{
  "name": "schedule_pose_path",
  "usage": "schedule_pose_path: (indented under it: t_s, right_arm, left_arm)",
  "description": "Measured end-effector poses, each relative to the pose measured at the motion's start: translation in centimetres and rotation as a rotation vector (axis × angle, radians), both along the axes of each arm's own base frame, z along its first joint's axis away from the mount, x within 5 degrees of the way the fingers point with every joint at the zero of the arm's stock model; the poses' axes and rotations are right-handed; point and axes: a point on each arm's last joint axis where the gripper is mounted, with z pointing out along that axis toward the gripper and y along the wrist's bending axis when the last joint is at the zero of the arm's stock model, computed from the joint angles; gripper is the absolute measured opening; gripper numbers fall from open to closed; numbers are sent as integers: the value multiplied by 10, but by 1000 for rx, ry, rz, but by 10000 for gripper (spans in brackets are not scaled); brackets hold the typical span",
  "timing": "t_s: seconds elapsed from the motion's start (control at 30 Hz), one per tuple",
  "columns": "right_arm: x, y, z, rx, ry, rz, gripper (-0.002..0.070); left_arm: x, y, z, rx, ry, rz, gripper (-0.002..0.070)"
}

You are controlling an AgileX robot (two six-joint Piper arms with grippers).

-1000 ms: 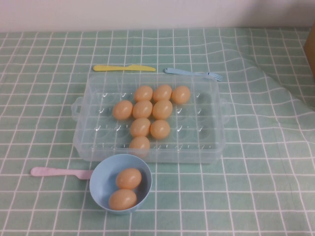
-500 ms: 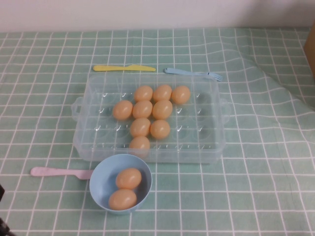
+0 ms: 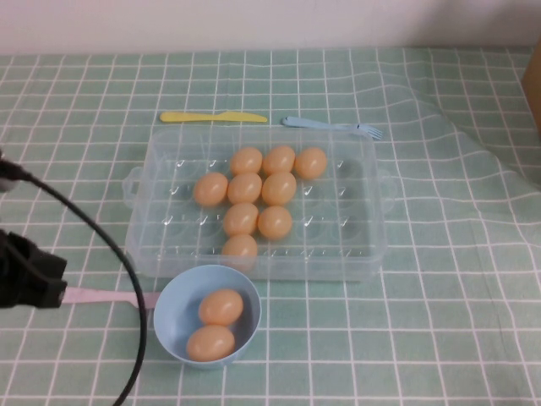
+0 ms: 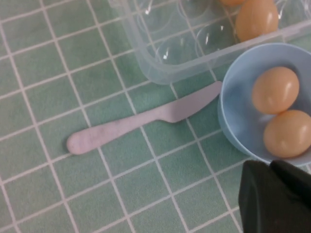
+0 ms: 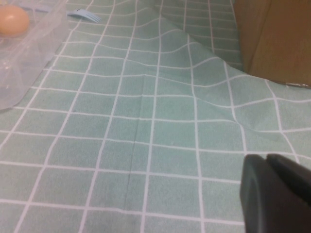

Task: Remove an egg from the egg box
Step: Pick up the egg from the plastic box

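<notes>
The clear plastic egg box (image 3: 161, 152) stands mid-table and holds several pale orange eggs; the frontmost egg (image 3: 240, 248) sits by its near wall. My left gripper (image 3: 34, 277) hangs over the table's left near side, beside a pink knife and left of the blue bowl. In the left wrist view the left gripper (image 4: 269, 167) is shut and empty, next to the bowl's rim, with the egg box corner (image 4: 160, 53) and two eggs (image 4: 256, 18) beyond. My right gripper (image 5: 267, 162) is shut and empty over bare cloth, away from the egg box (image 5: 29, 58); it is out of the high view.
A light-blue bowl (image 3: 169, 317) with two eggs stands in front of the box. A pink knife (image 3: 93, 296) lies left of it. A yellow knife (image 3: 213, 117) and a blue fork (image 3: 331, 126) lie behind the box. A brown box (image 5: 272, 39) stands at the right edge, by a cloth fold.
My left arm has come into the high view from the lower left and now hangs over the pink knife's handle. Eggs, box and bowl have not moved.
</notes>
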Motion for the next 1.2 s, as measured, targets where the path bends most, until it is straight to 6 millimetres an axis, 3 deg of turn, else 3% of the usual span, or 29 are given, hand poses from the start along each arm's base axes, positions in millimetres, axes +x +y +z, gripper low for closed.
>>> schedule_pose_path:
  t_s: [0.2, 0.4, 0.67, 0.9, 1.1, 1.2]
  right_arm:
    - [0, 0, 0, 0, 0, 0, -17]
    - [0, 0, 0, 0, 0, 0, -17]
    - [0, 0, 0, 0, 0, 0, -17]
    - [0, 0, 0, 0, 0, 0, -17]
    - [0, 0, 0, 0, 0, 0, -17]
    - [0, 0, 0, 0, 0, 0, -17]
  left_arm:
    - [58, -18, 9, 75, 105, -171, -4]
    - [113, -61, 8, 218, 137, -411, -5]
    - [172, -108, -2, 351, 160, -587, -4]
    - [198, -143, -16, 411, 114, -701, -5]
    - [213, -146, -33, 489, 127, -730, -2]
    - [217, -148, -43, 498, 146, -736, 36]
